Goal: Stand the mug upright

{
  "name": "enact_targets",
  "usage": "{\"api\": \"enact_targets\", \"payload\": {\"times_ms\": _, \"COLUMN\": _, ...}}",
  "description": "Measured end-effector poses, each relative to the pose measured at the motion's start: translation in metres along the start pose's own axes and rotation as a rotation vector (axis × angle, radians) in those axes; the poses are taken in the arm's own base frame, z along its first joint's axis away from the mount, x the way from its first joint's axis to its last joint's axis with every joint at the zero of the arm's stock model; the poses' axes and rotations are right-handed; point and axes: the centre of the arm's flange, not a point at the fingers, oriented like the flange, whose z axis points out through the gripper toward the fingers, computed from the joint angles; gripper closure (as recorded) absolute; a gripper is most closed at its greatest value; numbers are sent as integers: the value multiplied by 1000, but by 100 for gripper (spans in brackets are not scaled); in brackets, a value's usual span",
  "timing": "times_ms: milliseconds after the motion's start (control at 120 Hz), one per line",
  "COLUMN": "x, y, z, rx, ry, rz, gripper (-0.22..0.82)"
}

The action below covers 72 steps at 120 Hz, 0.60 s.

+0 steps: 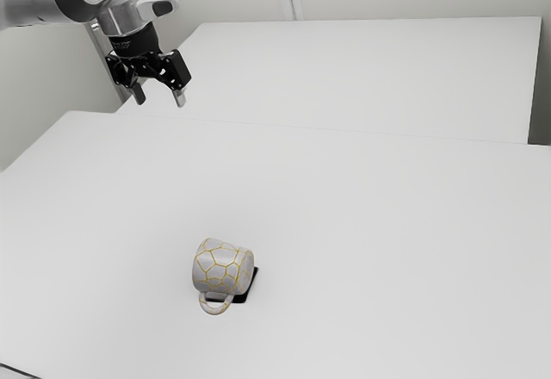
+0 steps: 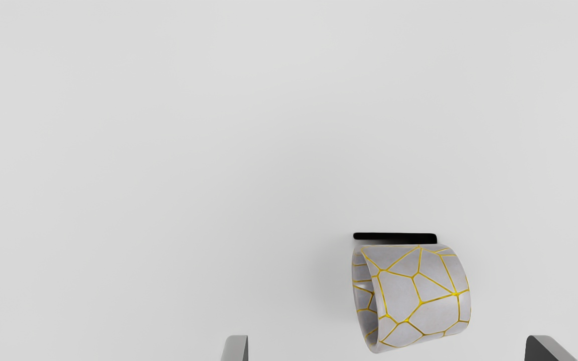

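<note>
Exterior view: gripper (image 1: pixel 159 101) high over the table (image 1: pixel 387 224), far side, exterior view's left; fingers wide apart, nothing held. Mug (image 1: pixel 223 265), white with gold veining, on its side, near part of the table, left of middle; handle (image 1: pixel 216 305) toward the near edge. Flat black piece (image 1: pixel 242 298) partly beneath. Wrist view: fingers (image 2: pixel 237 348) well spread, mug untouched, its open mouth facing sideways, black piece along its flank.

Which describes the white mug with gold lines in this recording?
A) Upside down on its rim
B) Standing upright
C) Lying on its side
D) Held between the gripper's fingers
C: the mug rests on its curved wall, its open mouth facing sideways.
</note>
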Motion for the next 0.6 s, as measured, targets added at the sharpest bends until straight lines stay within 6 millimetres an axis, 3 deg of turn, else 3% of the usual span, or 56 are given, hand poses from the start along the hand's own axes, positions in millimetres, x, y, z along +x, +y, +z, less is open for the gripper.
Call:
{"api": "enact_targets", "payload": {"times_ms": 108, "x": 5, "y": 3, "z": 21, "rx": -42, "ry": -46, "rz": -9, "gripper": 0}}
{"api": "enact_targets", "payload": {"times_ms": 308, "x": 4, "y": -4, "z": 33, "rx": -71, "ry": -76, "rz": -39, "gripper": 0}}
{"api": "enact_targets", "payload": {"times_ms": 475, "x": -15, "y": -14, "z": 56, "rx": -116, "ry": -134, "rz": -70, "gripper": 0}}
{"api": "enact_targets", "payload": {"times_ms": 600, "x": -31, "y": -29, "z": 90, "rx": -185, "ry": -152, "rz": -73, "gripper": 0}}
